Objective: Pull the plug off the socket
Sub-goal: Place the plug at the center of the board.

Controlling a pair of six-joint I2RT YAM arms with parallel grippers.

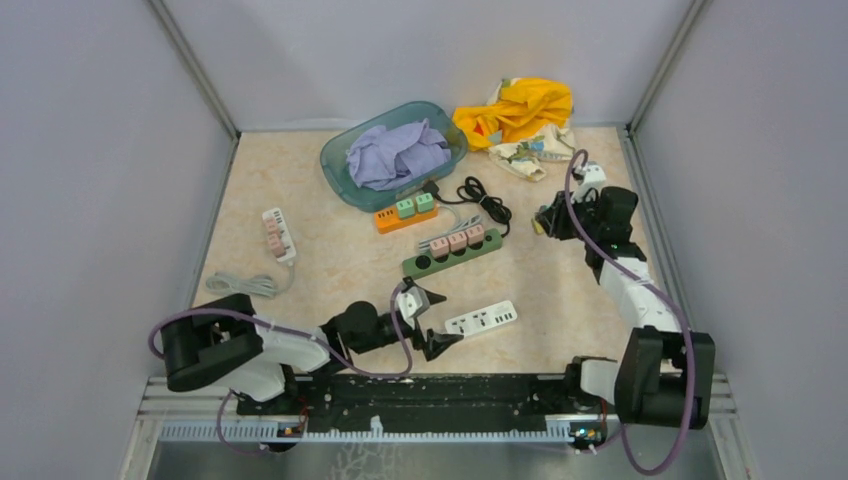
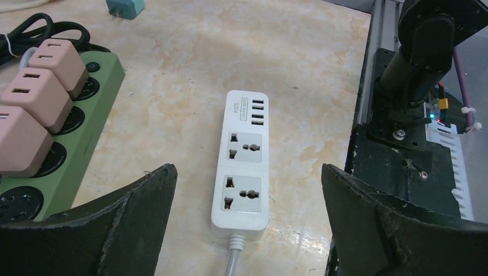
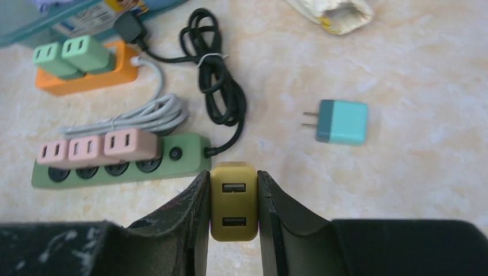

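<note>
The right gripper (image 3: 232,179) has its fingers (image 3: 190,213) pressed flat against both sides of the mustard plug (image 3: 233,210). The plug's two USB ports face the wrist camera and its prongs are hidden on the far side. The pinch looks square and centred, with the plug body filling the gap, so the hold seems secure. In the top view this hand hangs above the table (image 1: 300,250), well apart from any socket.

The left gripper (image 2: 247,172) has its fingers (image 2: 138,201) spread wide, one on either side of the white power strip (image 2: 244,144) and touching neither edge. Both of the strip's sockets show empty between them.

I judge that the plug is already out and only the finish is left. To do that well:

- Keep the right pinch firm and the plug level until it is low over bare table.
- Choose the open patch beyond the right fingertips, short of the teal adapter (image 3: 339,122) ahead to the right and clear of the green strip (image 3: 121,165) and black cable (image 3: 221,86) ahead to the left.
- Lift the left hand straight up from the strip, so a finger does not catch its edge or drag its cord.
</note>
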